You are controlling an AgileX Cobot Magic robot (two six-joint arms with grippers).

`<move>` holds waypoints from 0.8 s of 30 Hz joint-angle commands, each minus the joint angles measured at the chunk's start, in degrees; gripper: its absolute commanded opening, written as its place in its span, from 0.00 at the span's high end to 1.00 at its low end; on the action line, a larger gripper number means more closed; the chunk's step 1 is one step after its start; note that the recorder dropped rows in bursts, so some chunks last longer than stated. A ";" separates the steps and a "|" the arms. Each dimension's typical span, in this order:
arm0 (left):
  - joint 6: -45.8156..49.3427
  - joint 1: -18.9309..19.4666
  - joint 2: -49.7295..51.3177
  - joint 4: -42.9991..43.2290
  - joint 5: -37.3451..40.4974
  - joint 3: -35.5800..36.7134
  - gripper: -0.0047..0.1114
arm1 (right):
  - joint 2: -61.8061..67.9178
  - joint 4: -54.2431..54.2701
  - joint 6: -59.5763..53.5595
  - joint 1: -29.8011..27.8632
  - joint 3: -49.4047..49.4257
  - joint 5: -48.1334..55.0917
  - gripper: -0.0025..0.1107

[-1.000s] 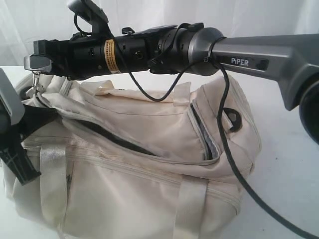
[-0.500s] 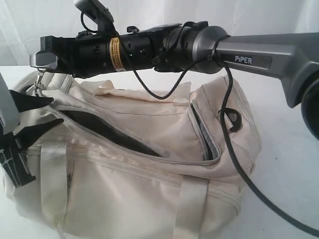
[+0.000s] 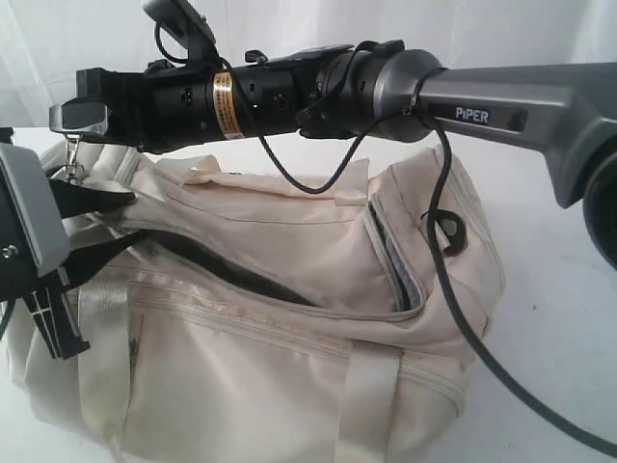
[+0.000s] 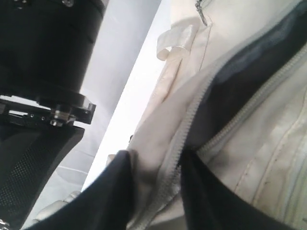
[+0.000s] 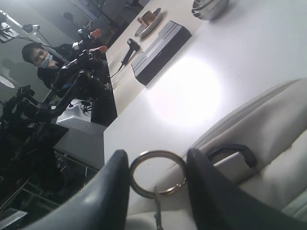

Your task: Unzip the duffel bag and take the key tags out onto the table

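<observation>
The cream duffel bag (image 3: 289, 367) lies on the white table (image 3: 559, 289) with its long zipper opening (image 3: 231, 275) parted and dark lining (image 4: 240, 81) showing. My right gripper (image 3: 69, 118) reaches across over the bag's left end. It (image 5: 158, 177) is shut on the metal ring (image 5: 158, 153) of the zipper pull, whose clip hangs below (image 3: 70, 159). My left gripper (image 3: 135, 214) is open at the bag's left end. Its fingers straddle the upper flap with its zipper teeth (image 4: 156, 160), one outside and one in the opening. The key tags are hidden.
The right arm (image 3: 482, 106) stretches across above the bag and its black cable (image 3: 443, 289) hangs down the bag's right side. Further along the table are a black flat box (image 5: 160, 50), a plate (image 5: 148, 17) and a metal bowl (image 5: 208, 7). A masked person (image 5: 41, 55) sits beyond.
My left gripper, shut a second ago, has opened and shifted up and right, fingers now either side of the flap. The right gripper stayed in place with the ring. The opening gapes wider.
</observation>
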 commanded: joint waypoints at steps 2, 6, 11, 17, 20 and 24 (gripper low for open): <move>2.58 0.05 0.44 -0.68 -0.65 -0.42 0.86 | -0.08 0.12 0.05 -0.48 -0.22 -0.26 0.98; 0.86 0.05 0.33 -0.55 -0.43 -0.42 0.96 | -0.08 0.12 0.05 -0.48 -0.22 0.58 0.98; -6.02 0.05 -2.34 4.03 -0.33 -0.42 0.96 | -0.08 -0.25 0.05 -0.48 -0.22 4.21 0.98; -20.73 0.05 -7.35 13.41 3.04 -0.42 0.96 | 0.42 0.00 0.05 -0.48 -0.22 9.34 0.98; -31.07 0.05 -9.69 20.98 3.28 -0.42 0.96 | 1.06 0.72 0.05 -0.48 -0.22 10.75 0.98; -43.58 0.05 -12.53 34.47 3.28 -0.42 0.96 | 2.12 0.86 -0.09 -0.48 -0.22 13.32 0.98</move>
